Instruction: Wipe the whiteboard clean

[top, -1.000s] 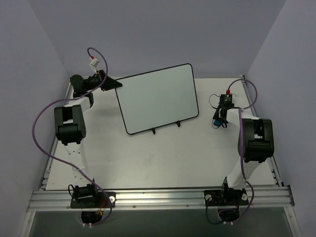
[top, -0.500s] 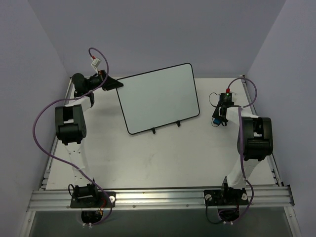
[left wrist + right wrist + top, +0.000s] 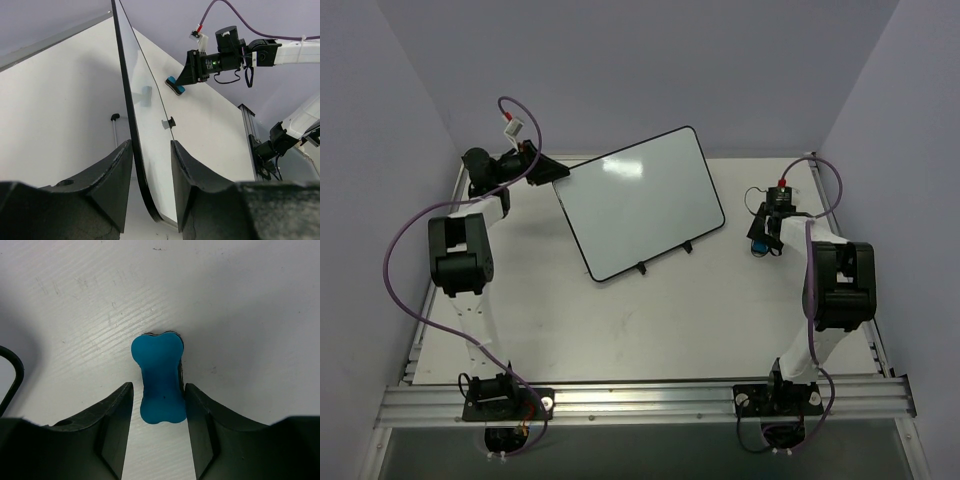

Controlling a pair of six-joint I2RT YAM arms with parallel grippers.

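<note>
The left arm stretches toward the far corner, the left gripper (image 3: 150, 145) with jaws open around the whiteboard's edge. The right arm bends down, the right gripper (image 3: 761, 243) with jaws part open around a blue eraser (image 3: 159, 390) at the tabletop (image 3: 650, 320).

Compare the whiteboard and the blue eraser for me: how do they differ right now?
Size: the whiteboard is a large panel, while the blue eraser is a small block.
Look: the whiteboard is glossy white, rectangular and black-framed. The eraser is solid blue and bone-shaped.
Pose: the whiteboard stands on edge, its rim loose between the left pincer's open fingers. The eraser sits low near the table between the right pincer's fingers.
Shared: each is within one pincer, and the two are well apart.
</note>
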